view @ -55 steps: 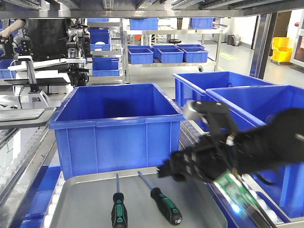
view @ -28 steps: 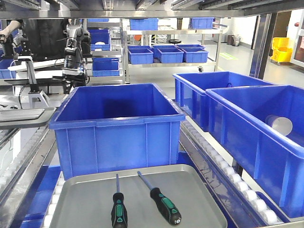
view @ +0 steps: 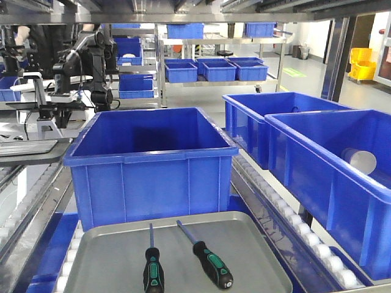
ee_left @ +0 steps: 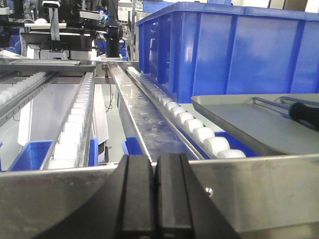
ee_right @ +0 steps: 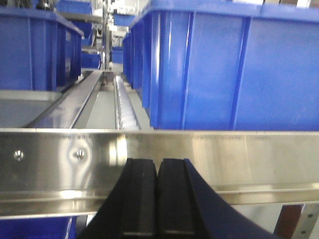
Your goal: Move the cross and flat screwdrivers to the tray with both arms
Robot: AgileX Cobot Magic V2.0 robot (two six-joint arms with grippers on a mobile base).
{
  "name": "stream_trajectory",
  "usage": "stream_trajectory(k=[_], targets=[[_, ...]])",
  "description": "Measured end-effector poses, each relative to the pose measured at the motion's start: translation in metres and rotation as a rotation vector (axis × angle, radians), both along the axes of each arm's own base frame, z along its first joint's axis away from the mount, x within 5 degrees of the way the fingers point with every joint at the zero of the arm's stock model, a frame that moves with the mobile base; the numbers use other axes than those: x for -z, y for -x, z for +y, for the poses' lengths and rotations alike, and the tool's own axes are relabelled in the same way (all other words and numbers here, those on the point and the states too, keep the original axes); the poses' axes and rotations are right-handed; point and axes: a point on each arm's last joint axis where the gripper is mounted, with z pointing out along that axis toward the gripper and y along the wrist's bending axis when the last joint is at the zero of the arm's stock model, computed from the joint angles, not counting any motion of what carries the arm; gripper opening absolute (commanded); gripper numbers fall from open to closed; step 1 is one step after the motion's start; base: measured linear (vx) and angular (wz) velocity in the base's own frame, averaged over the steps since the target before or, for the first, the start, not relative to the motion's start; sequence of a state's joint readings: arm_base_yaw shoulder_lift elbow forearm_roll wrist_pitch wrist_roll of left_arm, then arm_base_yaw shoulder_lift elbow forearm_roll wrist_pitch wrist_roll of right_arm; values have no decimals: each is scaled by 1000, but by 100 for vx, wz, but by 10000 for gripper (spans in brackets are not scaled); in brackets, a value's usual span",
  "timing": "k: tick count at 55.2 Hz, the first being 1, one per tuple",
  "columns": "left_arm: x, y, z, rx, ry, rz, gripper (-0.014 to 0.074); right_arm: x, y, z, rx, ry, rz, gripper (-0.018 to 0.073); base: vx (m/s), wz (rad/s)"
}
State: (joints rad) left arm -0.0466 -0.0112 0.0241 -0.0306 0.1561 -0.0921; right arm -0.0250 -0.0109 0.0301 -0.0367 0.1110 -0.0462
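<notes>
The two screwdrivers lie side by side in the grey tray, at six o'clock of our front view. Our left gripper and right gripper are closed and empty, so we judge the transfer done.

Your left gripper sits at six o'clock in its wrist view, black fingers pressed flat together. Your right gripper matches it at six o'clock, closed, holding nothing.
</notes>
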Motion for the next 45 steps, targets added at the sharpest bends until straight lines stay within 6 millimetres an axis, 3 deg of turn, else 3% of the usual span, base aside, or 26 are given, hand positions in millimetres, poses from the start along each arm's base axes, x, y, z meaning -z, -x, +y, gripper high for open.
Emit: stream_trajectory(k=[45], targets=[[0,0,0,0,0,1,-6,2,0,0,1,-13,17,-11,0,0]])
